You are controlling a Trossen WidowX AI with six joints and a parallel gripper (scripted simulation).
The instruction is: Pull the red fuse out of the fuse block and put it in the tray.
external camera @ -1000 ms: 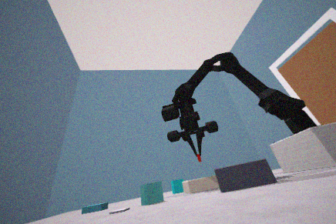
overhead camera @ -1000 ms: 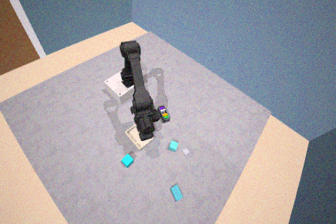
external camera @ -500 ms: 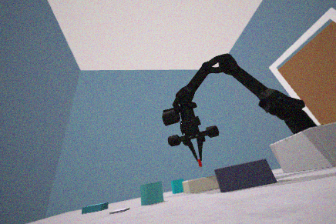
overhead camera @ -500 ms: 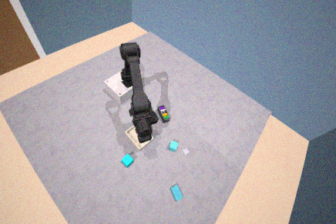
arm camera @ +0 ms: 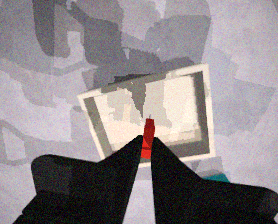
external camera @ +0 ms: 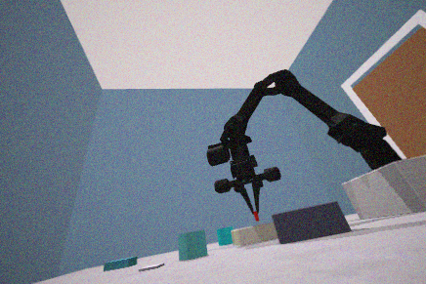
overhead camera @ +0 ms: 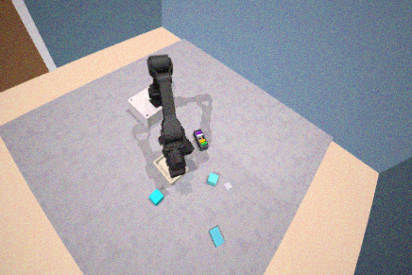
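A: Where's the red fuse (arm camera: 148, 139)?

B: Pinched between the tips of the gripper (arm camera: 145, 148), pointing down over the tray (arm camera: 206, 111).

A: Clamped on it?

B: Yes, the fingers (external camera: 256, 194) meet on its upper end. It hangs just above the tray (external camera: 254, 234); contact is hard to judge. The fuse block (overhead camera: 200, 139) sits well apart.

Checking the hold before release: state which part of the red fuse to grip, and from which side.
Grip the red fuse by its upper end, from straight above. It hangs upright, thin and narrow, over the tray, exactly as the pincer pinches it now, lower tip free.
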